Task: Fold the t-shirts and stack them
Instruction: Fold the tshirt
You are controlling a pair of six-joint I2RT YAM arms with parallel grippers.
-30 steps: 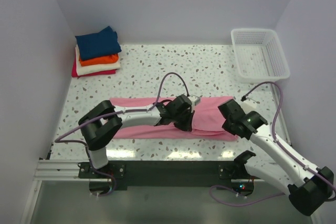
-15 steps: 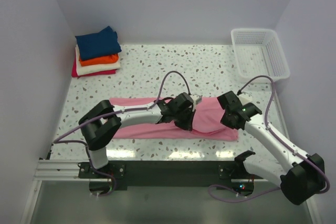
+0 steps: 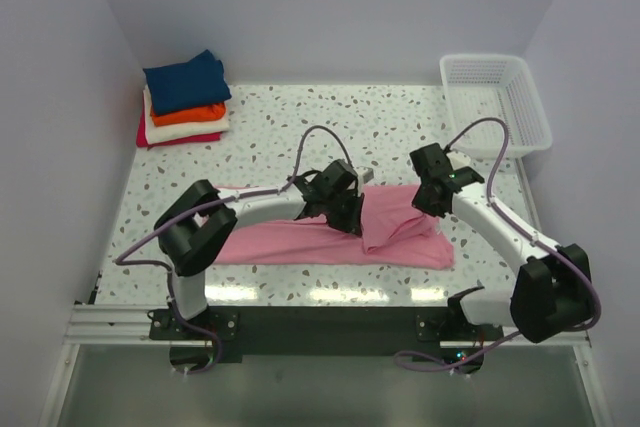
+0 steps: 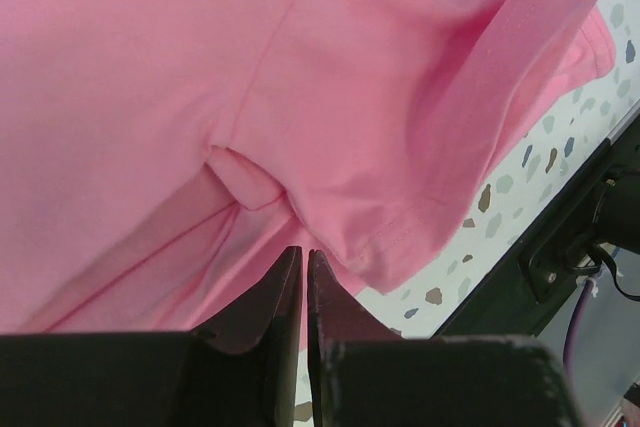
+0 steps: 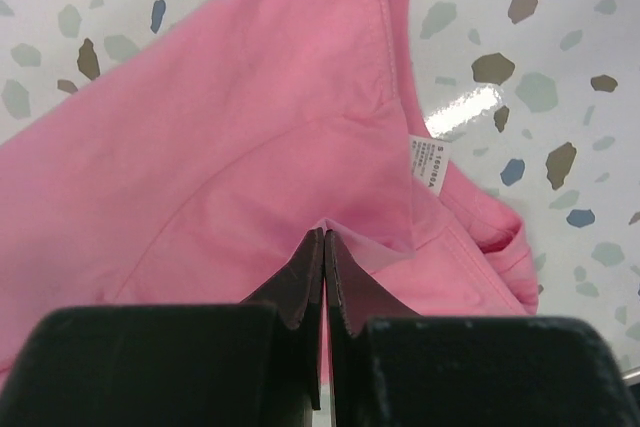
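While the pink t-shirt (image 3: 300, 239) is spread on the table (image 3: 300, 137) at lower centre, its right end is pinched by the clenched right hand (image 3: 433, 203), the left hand (image 3: 347, 217) is shut, and the fold judged in hand requires that end to be carried leftward.

**Top view:** fixed high behind the near edge, looking down across the whole speckled white tabletop (image 3: 300, 127). **Wrist views:** close-ups sighted past the left hand (image 4: 303, 252) and right hand (image 5: 324, 232). All three share the pale pink cloth t-shirt (image 3: 285, 244).
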